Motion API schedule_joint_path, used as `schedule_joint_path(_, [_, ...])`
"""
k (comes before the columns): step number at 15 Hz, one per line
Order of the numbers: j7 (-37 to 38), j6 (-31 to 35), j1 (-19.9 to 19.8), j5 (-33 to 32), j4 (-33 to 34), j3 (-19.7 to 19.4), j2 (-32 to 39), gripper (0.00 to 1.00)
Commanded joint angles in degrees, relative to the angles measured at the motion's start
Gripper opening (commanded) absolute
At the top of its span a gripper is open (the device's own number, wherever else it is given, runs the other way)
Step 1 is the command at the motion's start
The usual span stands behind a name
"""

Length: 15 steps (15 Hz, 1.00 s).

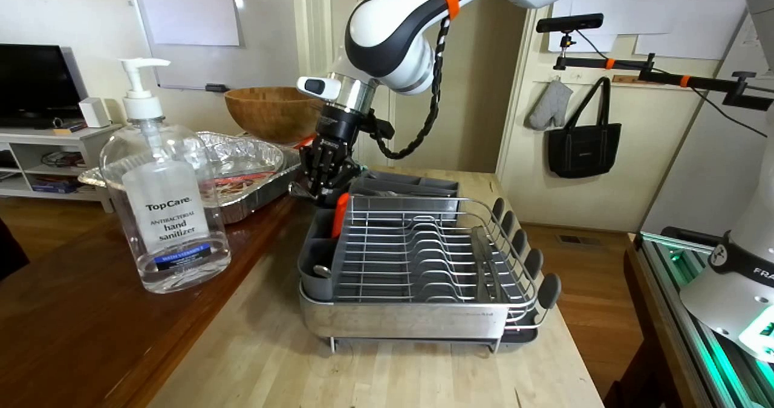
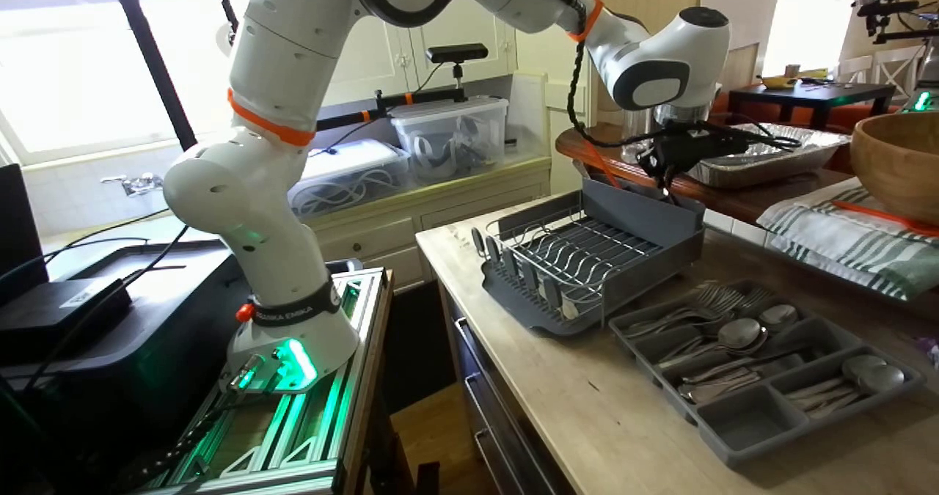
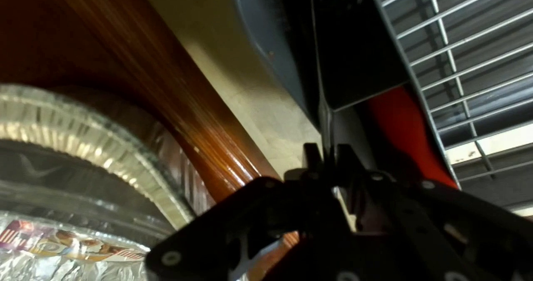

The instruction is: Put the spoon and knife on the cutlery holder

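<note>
As the claw [image 3: 328,158] pinches a slim utensil [image 3: 327,125], we're seemingly picking up! Next, lift it out of the side caddy [image 1: 315,286]

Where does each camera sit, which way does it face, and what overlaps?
Exterior view: off the steel end of the dish rack, facing along the counter; arm, base show.
Exterior view: nearer the cutlery tray, facing the dish rack from roughly opposite; arm, base show.
Wrist view: wrist-mounted, facing down at the side caddy; tool shows.
Shared by both exterior views: dish rack, arm, base, tool.
</note>
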Motion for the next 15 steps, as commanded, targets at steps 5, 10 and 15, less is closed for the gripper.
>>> schedule_joint_path(5, [0.7,-6.8,-1.0,-1.6,1.9,1.4,-2.7,0.02])
schedule_joint_path(10, [-1.0,-7.7,-0.5,-1.1,0.5,1.8,-8.3,0.02])
schedule_joint_path(15, [-12.1,-20.1,-2.4,0.1,-2.5,2.6,-16.2,0.02])
